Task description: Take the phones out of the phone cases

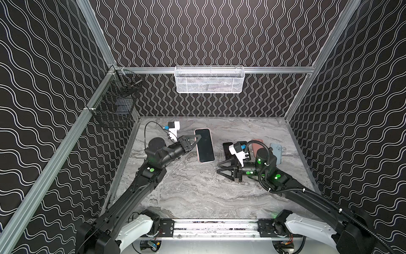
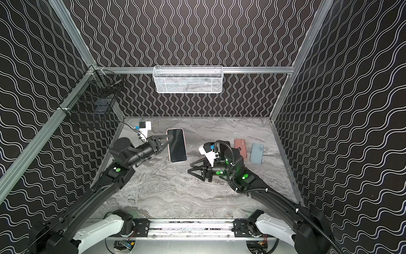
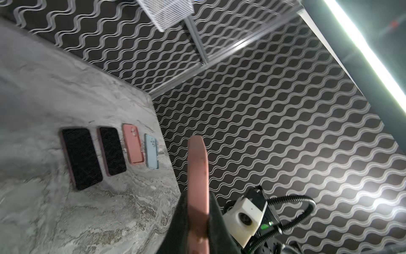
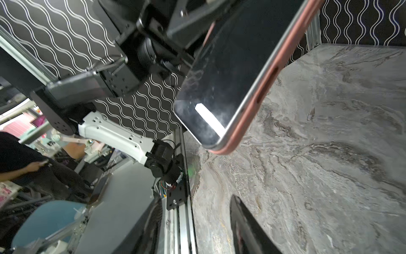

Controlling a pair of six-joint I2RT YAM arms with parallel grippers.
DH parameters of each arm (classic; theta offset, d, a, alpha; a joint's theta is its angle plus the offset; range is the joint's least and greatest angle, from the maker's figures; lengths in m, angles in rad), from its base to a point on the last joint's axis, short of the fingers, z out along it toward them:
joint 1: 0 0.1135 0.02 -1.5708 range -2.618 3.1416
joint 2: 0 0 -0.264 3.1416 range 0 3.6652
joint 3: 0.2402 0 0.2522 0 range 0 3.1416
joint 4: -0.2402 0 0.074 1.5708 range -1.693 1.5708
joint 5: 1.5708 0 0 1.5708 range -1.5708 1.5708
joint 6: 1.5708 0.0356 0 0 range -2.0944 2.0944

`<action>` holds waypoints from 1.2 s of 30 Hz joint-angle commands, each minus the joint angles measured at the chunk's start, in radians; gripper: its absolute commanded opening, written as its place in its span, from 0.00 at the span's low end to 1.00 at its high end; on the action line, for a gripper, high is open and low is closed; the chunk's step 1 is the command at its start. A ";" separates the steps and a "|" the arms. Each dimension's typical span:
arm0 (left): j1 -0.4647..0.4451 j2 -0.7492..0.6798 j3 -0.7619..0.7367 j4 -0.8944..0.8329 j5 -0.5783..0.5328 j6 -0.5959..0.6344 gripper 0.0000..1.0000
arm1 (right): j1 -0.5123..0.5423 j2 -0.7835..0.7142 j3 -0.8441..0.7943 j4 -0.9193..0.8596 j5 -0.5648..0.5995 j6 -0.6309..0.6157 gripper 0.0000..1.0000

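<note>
In both top views, left gripper (image 1: 198, 138) nips the cased phone (image 1: 204, 146) by 1 long edge; right gripper (image 1: 218, 168) stands half open, empty. Left wrist: jaws squeeze pink case (image 3: 197, 171). Right wrist: phone (image 4: 230, 66) hangs above table (image 4: 329, 154).

Enclosure walls (image 1: 219, 33) black with white wavy lines, framed by aluminium rails (image 1: 274, 70). Grey marble-pattern bench top (image 1: 197, 193); white mesh basket (image 1: 208, 80) hangs on the rear rail, black wire basket (image 1: 114, 105) on the left rail by the bench's rear left corner. Bright light strip (image 3: 362, 48) shows in the left wrist view.
</note>
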 commanded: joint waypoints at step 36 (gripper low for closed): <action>-0.030 -0.088 -0.231 0.393 -0.180 -0.407 0.00 | 0.117 0.211 -0.053 0.594 0.301 0.412 0.65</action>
